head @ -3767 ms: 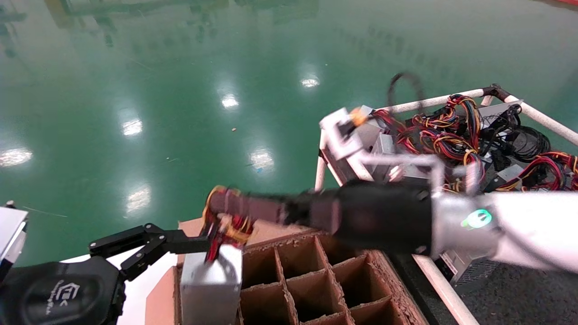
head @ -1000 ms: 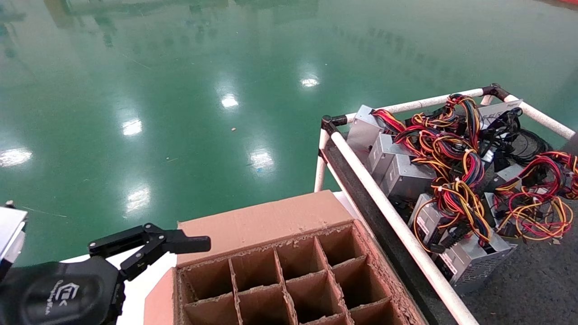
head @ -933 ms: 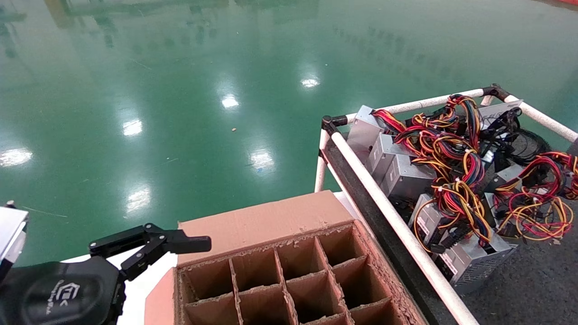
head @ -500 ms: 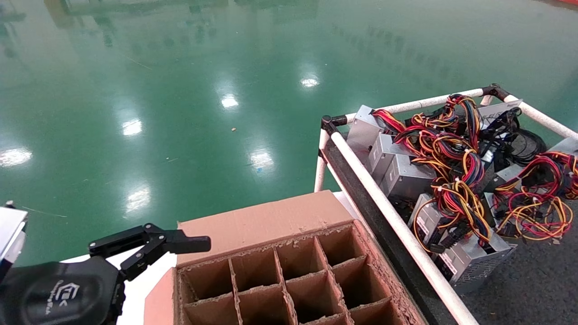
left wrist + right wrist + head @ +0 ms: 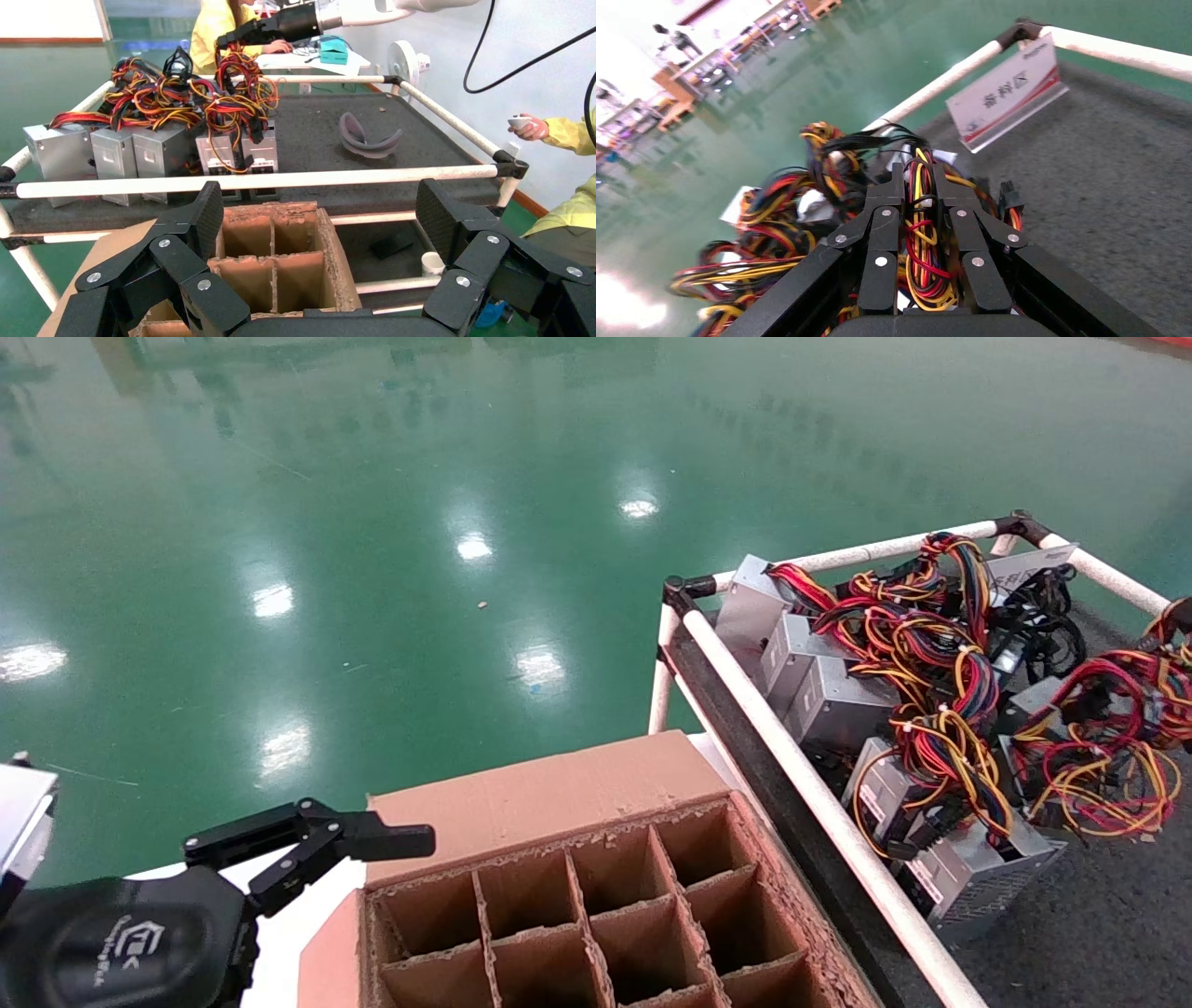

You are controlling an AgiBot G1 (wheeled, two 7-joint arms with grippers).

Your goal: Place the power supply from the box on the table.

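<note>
Head view: the left gripper (image 5: 372, 845) idles with jaws spread at 8 o'clock of the box (image 5: 559, 794), whose visible cells look empty. At 3 o'clock the held power supply (image 5: 1099, 747) hangs over the table (image 5: 1071, 933). Lower it onto bare grey top, clear of the neighbours, before letting go

Right wrist view: the right gripper (image 5: 925, 210) is clamped on the unit's wire bundle (image 5: 923, 246), which runs between the fingers
</note>
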